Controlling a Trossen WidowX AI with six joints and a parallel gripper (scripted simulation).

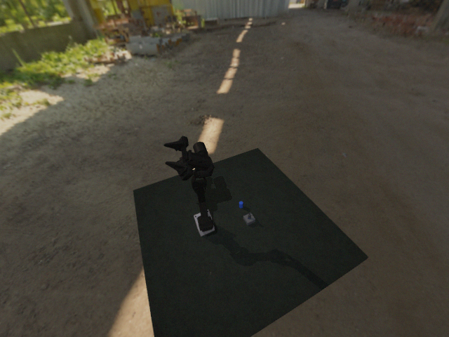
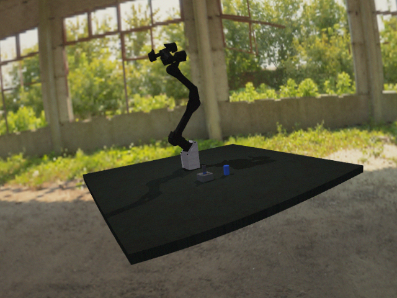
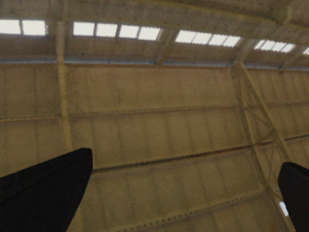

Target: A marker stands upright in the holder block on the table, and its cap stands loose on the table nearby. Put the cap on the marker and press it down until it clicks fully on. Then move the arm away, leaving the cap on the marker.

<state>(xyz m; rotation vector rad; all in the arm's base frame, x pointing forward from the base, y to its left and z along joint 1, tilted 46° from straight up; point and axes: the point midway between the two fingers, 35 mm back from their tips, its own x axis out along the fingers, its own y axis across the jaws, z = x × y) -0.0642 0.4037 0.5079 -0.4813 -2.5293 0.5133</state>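
Fingers (image 1: pixel 173 154) of the gripper stand wide apart, holding nothing, high above the block (image 2: pixel 205 176); descending carelessly could topple the loose cap (image 2: pixel 226 169) beside it.

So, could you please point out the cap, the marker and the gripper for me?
cap (image 2: pixel 226 169): exterior view, middle of its blue side.
marker (image 2: pixel 203 169): exterior view, the shaft above the holder block.
gripper (image 1: pixel 174 154): top view, midway between its open fingertips.

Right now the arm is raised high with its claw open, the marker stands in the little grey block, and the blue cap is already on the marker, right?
Not quite: the blue cap stands on the table beside the block, apart from the marker, as the exterior view shows. The rest holds: the gripper is raised high and open.
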